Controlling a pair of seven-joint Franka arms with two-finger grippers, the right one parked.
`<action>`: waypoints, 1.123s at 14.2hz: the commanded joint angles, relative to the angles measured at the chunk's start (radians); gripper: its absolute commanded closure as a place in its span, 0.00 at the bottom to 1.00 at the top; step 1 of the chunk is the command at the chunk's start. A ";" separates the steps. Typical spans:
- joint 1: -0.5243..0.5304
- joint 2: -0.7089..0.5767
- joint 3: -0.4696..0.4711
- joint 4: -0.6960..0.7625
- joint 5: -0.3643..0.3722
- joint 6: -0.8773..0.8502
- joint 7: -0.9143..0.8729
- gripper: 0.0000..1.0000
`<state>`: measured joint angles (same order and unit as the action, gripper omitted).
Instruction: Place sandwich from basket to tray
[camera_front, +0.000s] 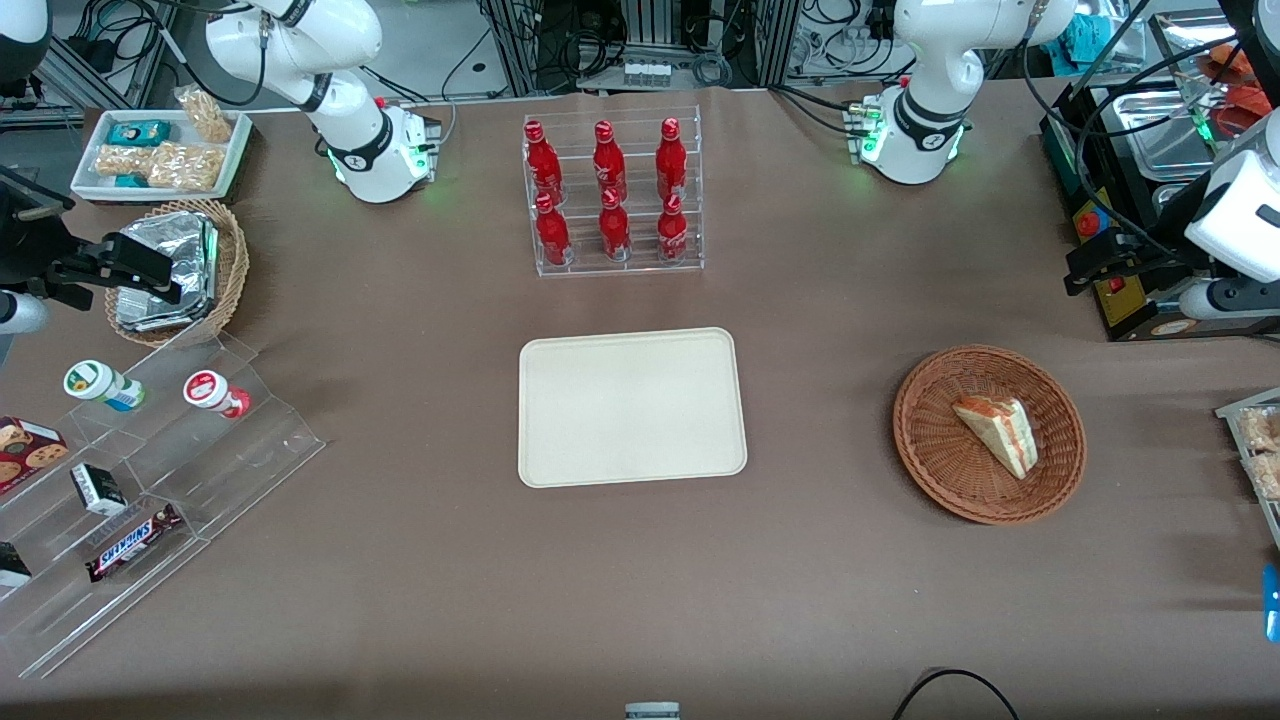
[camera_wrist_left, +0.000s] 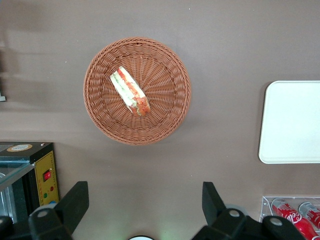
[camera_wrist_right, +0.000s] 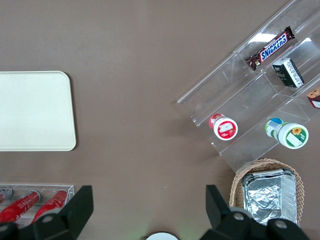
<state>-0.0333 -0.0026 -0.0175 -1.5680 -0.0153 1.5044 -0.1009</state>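
Observation:
The sandwich, a clear-wrapped white-bread wedge with red and pale filling, lies in the reddish-brown wicker basket. The cream tray lies flat in the middle of the table with nothing on it. My gripper hangs open and holds nothing. It is high above the table, farther from the front camera than the basket and toward the working arm's end. Bare tablecloth shows between its black fingers.
A clear rack of red bottles stands farther from the front camera than the tray. A yellow-faced control box sits near my gripper. Toward the parked arm's end are a tan basket of foil packets, a clear snack shelf and a white snack tray.

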 joint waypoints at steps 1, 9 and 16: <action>0.001 -0.011 -0.004 -0.003 0.012 -0.016 0.004 0.00; 0.001 -0.011 -0.004 -0.003 0.012 -0.032 -0.002 0.00; 0.003 -0.002 -0.001 -0.021 0.014 -0.035 -0.007 0.00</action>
<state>-0.0331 -0.0024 -0.0169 -1.5751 -0.0146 1.4807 -0.1009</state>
